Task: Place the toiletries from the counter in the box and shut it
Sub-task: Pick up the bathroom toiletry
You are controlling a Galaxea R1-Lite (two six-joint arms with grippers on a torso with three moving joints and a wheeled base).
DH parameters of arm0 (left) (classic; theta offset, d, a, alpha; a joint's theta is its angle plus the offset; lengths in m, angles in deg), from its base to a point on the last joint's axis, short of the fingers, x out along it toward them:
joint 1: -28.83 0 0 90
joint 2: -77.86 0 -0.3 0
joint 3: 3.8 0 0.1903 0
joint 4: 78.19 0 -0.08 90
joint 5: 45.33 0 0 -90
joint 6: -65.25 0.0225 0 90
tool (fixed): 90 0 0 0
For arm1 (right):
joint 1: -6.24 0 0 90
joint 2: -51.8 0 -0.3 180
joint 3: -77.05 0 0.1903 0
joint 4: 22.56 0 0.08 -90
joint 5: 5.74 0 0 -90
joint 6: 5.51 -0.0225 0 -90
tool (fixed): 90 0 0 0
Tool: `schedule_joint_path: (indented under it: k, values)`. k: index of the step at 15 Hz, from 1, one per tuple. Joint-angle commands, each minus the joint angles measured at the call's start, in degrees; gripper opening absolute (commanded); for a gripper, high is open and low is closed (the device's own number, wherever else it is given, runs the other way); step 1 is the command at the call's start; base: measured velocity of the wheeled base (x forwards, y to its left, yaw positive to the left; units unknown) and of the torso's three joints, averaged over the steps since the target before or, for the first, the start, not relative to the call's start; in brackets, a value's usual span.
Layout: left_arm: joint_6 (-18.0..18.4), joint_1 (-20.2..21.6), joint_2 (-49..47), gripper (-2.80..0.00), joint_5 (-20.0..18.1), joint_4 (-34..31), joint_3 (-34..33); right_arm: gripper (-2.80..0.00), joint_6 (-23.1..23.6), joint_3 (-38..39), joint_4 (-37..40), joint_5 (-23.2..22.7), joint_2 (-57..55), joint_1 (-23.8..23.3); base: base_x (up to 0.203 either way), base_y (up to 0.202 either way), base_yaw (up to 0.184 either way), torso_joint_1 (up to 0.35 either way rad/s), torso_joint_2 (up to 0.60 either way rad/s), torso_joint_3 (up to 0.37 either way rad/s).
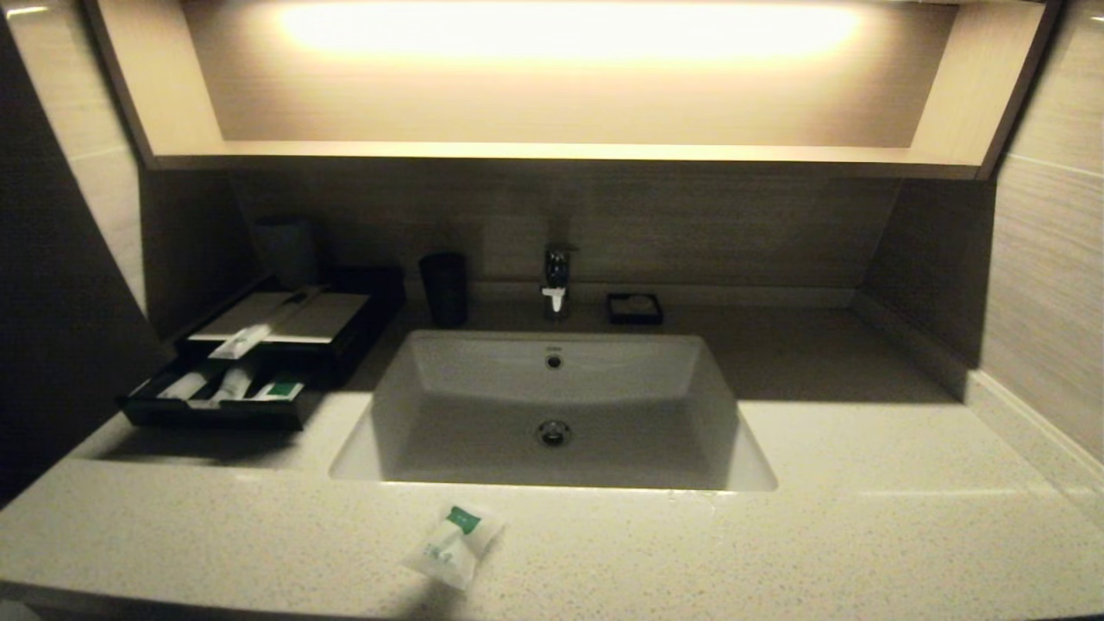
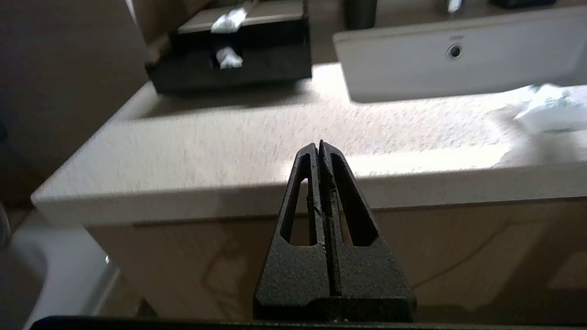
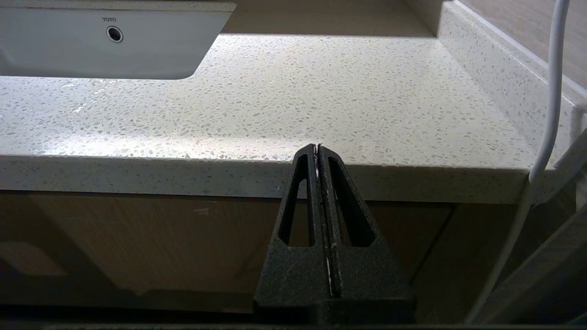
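On the counter's (image 1: 862, 535) front edge, before the sink (image 1: 552, 405), a packet (image 1: 453, 543) lies well apart from the open box (image 1: 259, 362). My left gripper (image 2: 319, 145) and right gripper (image 3: 317, 147) hang pressed closed, empty; I must spread the left fingers wide before descending flat.

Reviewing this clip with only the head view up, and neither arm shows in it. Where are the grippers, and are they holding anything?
Observer: The left gripper hangs low before the counter's front edge, shut and empty.
Operator: And the right one?
Observer: The right gripper is also shut and empty, facing the counter edge to the right of the sink.
Operator: Can either wrist camera see the squarish pouch?
Observer: Yes, the left wrist view catches the pouch lying on the counter, well apart from the fingers.
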Motion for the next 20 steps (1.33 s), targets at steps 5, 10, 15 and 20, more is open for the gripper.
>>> schedule_joint_path:
  k: [5,10,15,20]
  values:
    - [0.9,0.0,0.0,-2.8,-1.9,-9.6,13.6,-2.8,0.0,0.1,0.0,0.0,0.0,0.0,0.0,0.0,0.0,0.0,0.0,0.0]
    - [0.8,0.0,0.0,-2.8,-2.7,-16.5,21.4,-2.8,0.0,0.1,0.0,0.0,0.0,0.0,0.0,0.0,0.0,0.0,0.0,0.0]
    - [0.8,0.0,0.0,-2.8,-2.6,-19.9,27.7,-2.8,0.0,0.1,0.0,0.0,0.0,0.0,0.0,0.0,0.0,0.0,0.0,0.0]
    - [0.6,0.0,-4.0,-2.8,-2.6,-22.4,36.1,-2.8,0.0,0.1,0.0,0.0,0.0,0.0,0.0,0.0,0.0,0.0,0.0,0.0]
